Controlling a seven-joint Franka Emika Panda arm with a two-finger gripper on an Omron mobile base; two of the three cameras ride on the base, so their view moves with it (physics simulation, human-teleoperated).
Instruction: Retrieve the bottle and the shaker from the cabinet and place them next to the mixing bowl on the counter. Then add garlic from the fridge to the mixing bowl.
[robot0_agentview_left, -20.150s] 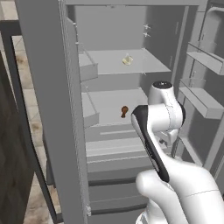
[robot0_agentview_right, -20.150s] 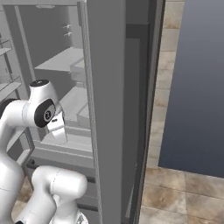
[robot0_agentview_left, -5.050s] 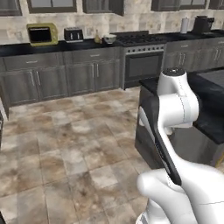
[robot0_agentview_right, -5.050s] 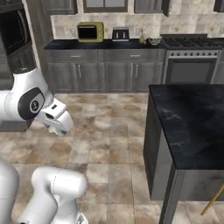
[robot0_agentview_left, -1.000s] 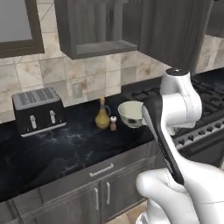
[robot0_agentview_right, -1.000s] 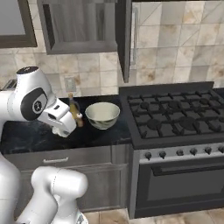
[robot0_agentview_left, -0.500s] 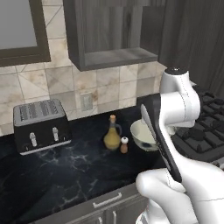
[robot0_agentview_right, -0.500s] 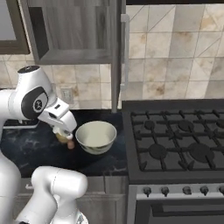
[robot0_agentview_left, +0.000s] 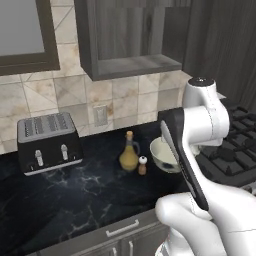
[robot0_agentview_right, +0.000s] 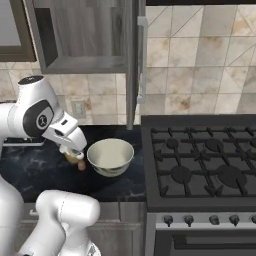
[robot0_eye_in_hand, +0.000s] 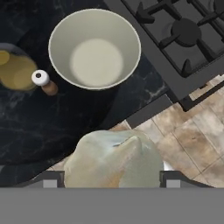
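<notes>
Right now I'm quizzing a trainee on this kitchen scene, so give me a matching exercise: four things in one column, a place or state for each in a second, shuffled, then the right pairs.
Things:
1. bottle
2. shaker
3. mixing bowl
4. garlic

Places or states:
A. held in the pincer, above the counter's edge
B. empty, on the counter beside the stove
C. between the bottle and the bowl
D. nearest the toaster

Pairs: 1-D, 2-C, 3-B, 4-A
</notes>
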